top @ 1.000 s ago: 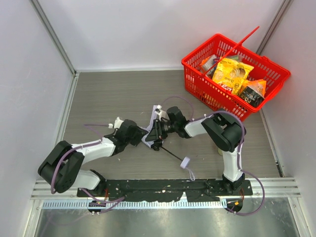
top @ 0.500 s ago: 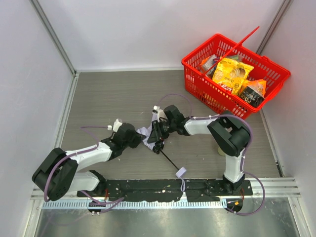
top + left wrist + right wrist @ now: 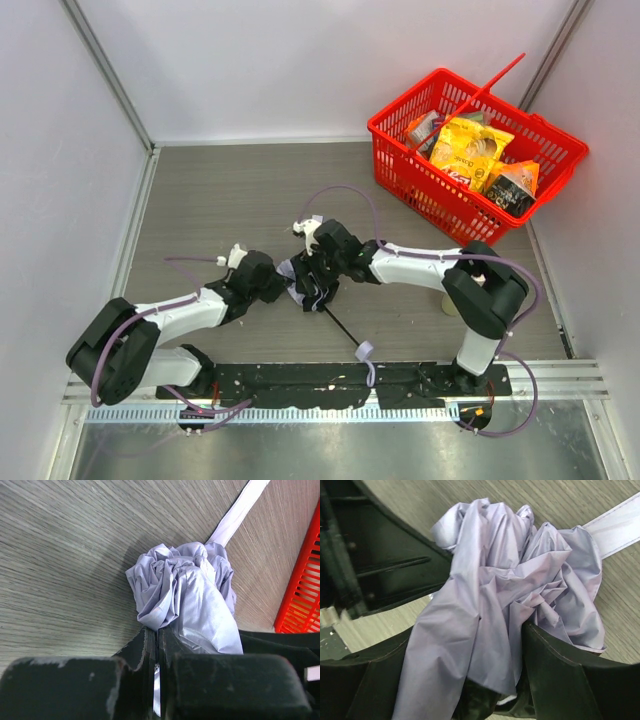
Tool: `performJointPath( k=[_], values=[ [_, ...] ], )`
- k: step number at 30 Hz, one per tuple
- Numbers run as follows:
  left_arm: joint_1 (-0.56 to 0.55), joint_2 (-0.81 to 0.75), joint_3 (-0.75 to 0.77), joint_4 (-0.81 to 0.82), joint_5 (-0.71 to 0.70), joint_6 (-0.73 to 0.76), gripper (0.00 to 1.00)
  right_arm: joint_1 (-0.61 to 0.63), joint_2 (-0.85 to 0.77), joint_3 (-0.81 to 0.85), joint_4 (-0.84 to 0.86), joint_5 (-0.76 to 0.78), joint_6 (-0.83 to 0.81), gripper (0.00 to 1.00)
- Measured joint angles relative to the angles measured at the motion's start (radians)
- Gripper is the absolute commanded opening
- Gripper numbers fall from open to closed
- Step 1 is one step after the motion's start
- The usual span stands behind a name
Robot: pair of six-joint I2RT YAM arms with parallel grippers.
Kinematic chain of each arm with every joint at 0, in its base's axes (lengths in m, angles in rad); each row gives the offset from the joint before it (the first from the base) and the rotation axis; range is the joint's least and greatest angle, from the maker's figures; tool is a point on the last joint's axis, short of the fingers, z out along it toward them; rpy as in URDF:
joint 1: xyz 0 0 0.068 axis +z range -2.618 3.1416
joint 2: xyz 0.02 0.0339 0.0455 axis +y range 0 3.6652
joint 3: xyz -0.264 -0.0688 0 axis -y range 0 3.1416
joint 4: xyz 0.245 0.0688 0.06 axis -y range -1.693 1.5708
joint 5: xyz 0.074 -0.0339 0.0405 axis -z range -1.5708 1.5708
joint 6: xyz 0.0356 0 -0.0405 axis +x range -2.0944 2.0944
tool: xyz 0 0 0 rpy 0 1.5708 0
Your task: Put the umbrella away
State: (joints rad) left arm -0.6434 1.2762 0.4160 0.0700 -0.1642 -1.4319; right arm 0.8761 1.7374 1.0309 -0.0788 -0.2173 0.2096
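The umbrella lies mid-table as a crumpled lavender-white bundle. Its thin black shaft runs down-right to the small pale handle. My left gripper reaches it from the left and is shut, pinching a fold of the fabric between its fingertips. My right gripper comes in from the right. In the right wrist view its fingers stand wide apart, with the bunched fabric draped loosely between them. A pale strap trails from the bundle across the table.
A red basket holding snack packets stands at the back right, its handle raised. A small pale object sits by the right arm. White walls close in the grey table on the left, back and right.
My left gripper has closed on the umbrella fabric. My right gripper has slid left along the bundle and its jaws have spread. The shaft and handle have shifted slightly left.
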Motion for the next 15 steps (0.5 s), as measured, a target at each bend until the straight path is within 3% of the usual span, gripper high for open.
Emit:
performJointPath(
  k=[4,7,8,9,12,14,15],
  values=[
    [0.0,0.001,0.0,0.003,0.0,0.0,0.0,0.002,0.053,0.005,0.017,0.016,0.004,0.55],
    [0.0,0.002,-0.003,0.005,-0.005,0.0,0.02,-0.005,0.087,-0.008,0.071,-0.002,0.027,0.2],
    [0.002,-0.001,-0.003,0.003,-0.011,0.003,0.12,-0.006,0.088,-0.022,0.109,-0.01,0.042,0.15],
    [0.003,-0.005,-0.003,-0.001,-0.013,0.006,0.25,-0.01,0.089,-0.036,0.14,-0.025,0.048,0.03],
    [0.003,-0.034,-0.006,-0.032,-0.025,0.027,0.64,-0.046,0.092,-0.09,0.248,-0.108,0.092,0.01],
    [0.003,-0.066,-0.023,-0.062,-0.034,0.023,0.99,-0.068,0.103,-0.113,0.308,-0.176,0.113,0.01],
    [0.003,-0.09,-0.025,-0.061,-0.035,0.026,1.0,-0.078,0.109,-0.121,0.336,-0.205,0.124,0.01]
  ],
)
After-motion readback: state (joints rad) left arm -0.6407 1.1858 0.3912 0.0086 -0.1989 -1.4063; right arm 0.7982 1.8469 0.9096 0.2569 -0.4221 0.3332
